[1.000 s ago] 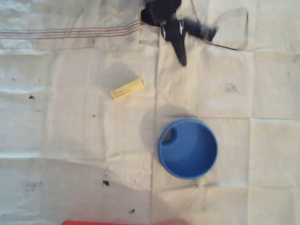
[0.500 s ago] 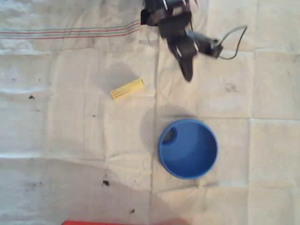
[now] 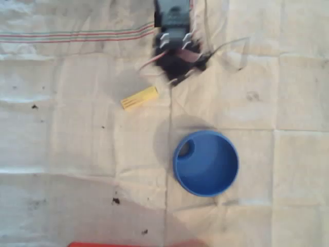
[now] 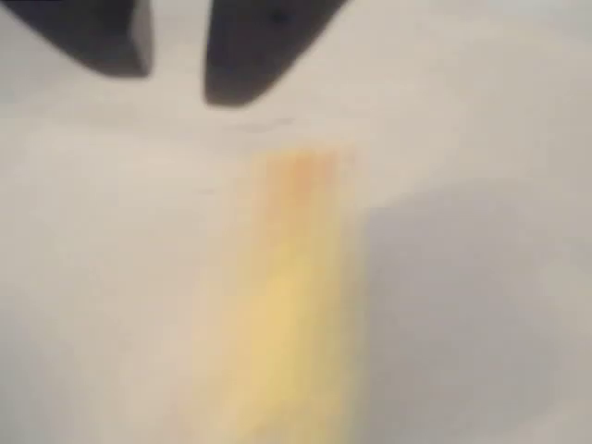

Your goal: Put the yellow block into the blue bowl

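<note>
Jaws first: in the wrist view two dark fingers (image 4: 250, 55) hang at the top edge with a narrow pale gap between them, slightly parted and gripping nothing. Both tips are blurred, so how wide they stand is hard to judge beyond that slim gap. The gripper (image 4: 178, 88) sits just above the near end of the yellow block (image 4: 291, 305), which runs as a soft, out-of-focus yellow streak from below the tips down to the bottom edge, its long axis nearly vertical in that picture, its upper end tinged orange.

Now the overhead view, left to right. A band of thin red and green stripes (image 3: 77, 36) crosses the white cloth (image 3: 61, 154) at upper left. A few small dark specks (image 3: 116, 200) dot the fabric lower down. Then the yellow block (image 3: 140, 98), lying flat on the cloth, long axis running lower left to upper right, right end a little higher, faint reddish markings toward its left end. Just right of it and above, the dark arm (image 3: 175, 46) reaches down from the top edge, wires looping off its sides; its lowest part is near the block's right end but not touching. Below and to the right, well apart from the block, sits the blue bowl (image 3: 226, 177), upright, a small round mark inside near its left wall. A strip of red (image 3: 103, 244) shows at the bottom edge.
</note>
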Controlling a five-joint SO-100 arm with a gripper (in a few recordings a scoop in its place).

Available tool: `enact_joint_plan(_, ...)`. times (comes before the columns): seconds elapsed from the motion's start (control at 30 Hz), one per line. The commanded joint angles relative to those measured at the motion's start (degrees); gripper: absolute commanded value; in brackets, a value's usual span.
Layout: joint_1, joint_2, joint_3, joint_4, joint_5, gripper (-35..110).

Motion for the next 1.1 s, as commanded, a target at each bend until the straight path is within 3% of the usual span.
enact_joint_plan(0.0,4.0,-2.2,-3.3,0.4,-4.0,6)
enact_joint_plan(0.3,5.8,-5.5,-2.7,0.3,-8.9,22)
enact_joint_plan(0.83,5.8,-13.4,-2.7,-0.5,-22.5,23)
enact_joint_plan(1.07,7.3,-17.4,-2.6,-3.7,-22.8,22)
